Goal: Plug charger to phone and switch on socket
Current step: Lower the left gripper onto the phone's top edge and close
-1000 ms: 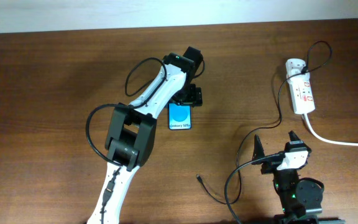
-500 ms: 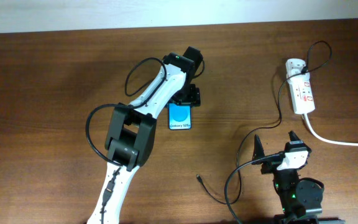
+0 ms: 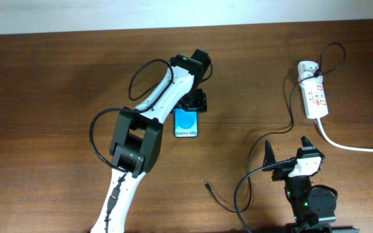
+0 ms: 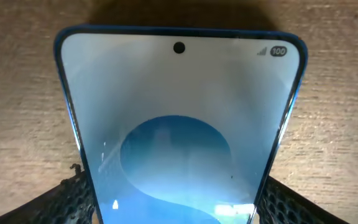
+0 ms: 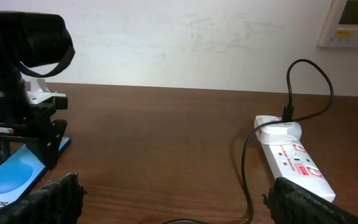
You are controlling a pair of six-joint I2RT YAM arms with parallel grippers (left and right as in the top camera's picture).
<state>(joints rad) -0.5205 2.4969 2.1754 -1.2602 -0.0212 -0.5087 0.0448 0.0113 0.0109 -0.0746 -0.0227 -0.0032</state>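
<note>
Left wrist view: left gripper (image 3: 195, 103) is clenched on the phone (image 4: 179, 124), its side edges between the fingers (image 4: 67, 199). Judgement: squeeze lightly, slide it flat, port end toward the charger tip (image 3: 207, 186), which lies well apart. Right gripper (image 3: 287, 150) is released and empty.

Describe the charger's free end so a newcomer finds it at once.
Find the right gripper, bottom right in the overhead view. The thin black charger drops from the socket past it and curls left. Its connector tip is the only loose cable end, lying alone on wood below the phone.
</note>
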